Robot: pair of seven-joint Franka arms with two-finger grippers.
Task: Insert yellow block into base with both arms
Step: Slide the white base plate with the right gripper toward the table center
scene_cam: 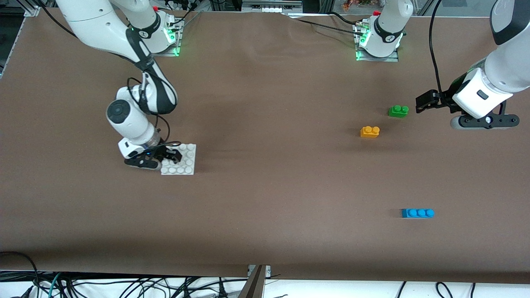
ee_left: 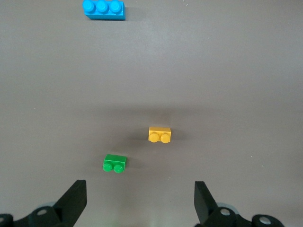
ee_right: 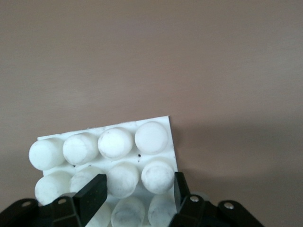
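The yellow block [scene_cam: 369, 131] lies alone on the brown table toward the left arm's end; it also shows in the left wrist view [ee_left: 160, 135]. The white base [scene_cam: 186, 165] lies flat toward the right arm's end. My right gripper [scene_cam: 172, 156] is down on it. In the right wrist view [ee_right: 137, 189] one finger stands between stud rows and the other against the base's edge [ee_right: 168, 124], shut on two rows. My left gripper [scene_cam: 423, 103] hangs open and empty [ee_left: 140, 194] over the table beside the green brick, apart from the yellow block.
A green two-stud brick [scene_cam: 398, 111] lies close to the yellow block [ee_left: 115, 163], farther from the front camera. A blue three-stud brick [scene_cam: 417, 213] lies nearer the front camera [ee_left: 103, 9]. Cables run along the table's front edge.
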